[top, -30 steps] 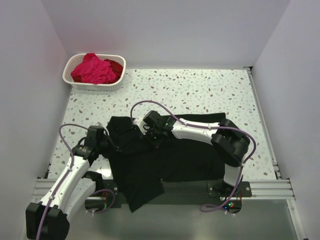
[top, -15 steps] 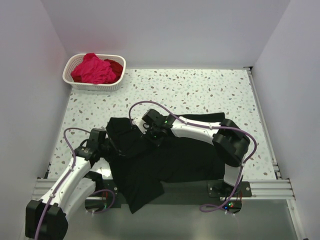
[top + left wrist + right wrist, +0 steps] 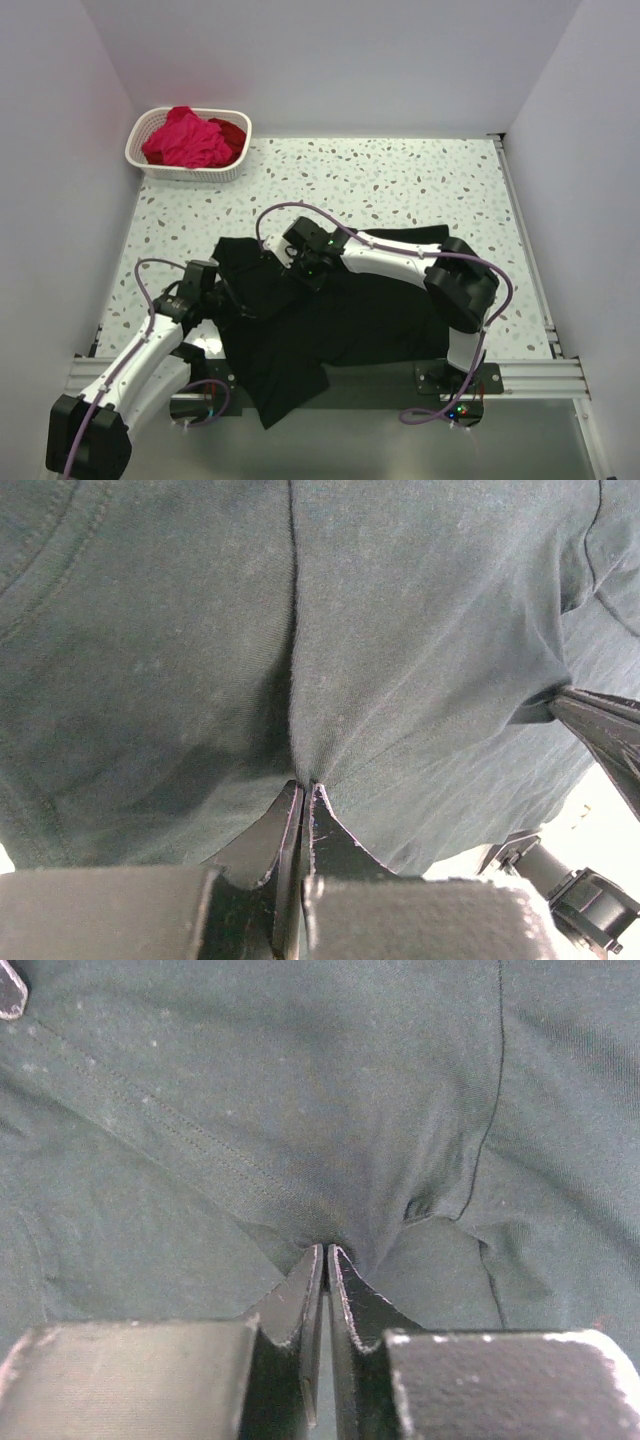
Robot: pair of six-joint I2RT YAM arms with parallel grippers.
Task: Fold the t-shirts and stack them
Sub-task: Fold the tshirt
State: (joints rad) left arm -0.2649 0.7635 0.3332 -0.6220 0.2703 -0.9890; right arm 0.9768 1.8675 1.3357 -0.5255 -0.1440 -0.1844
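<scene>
Left end effector and right end effector each sit clamped on the black t-shirt, lower centre on the surface — either thin pinch may slip, skewing the fold.

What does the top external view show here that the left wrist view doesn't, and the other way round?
Only top external: the white lattice basket in the far left corner, holding a pink t-shirt and a red t-shirt, and both arms reaching onto the cloth. Only left wrist: the left end effector pinched shut on a fold, with a seam running up from the pinch. Both: the black t-shirt.
</scene>
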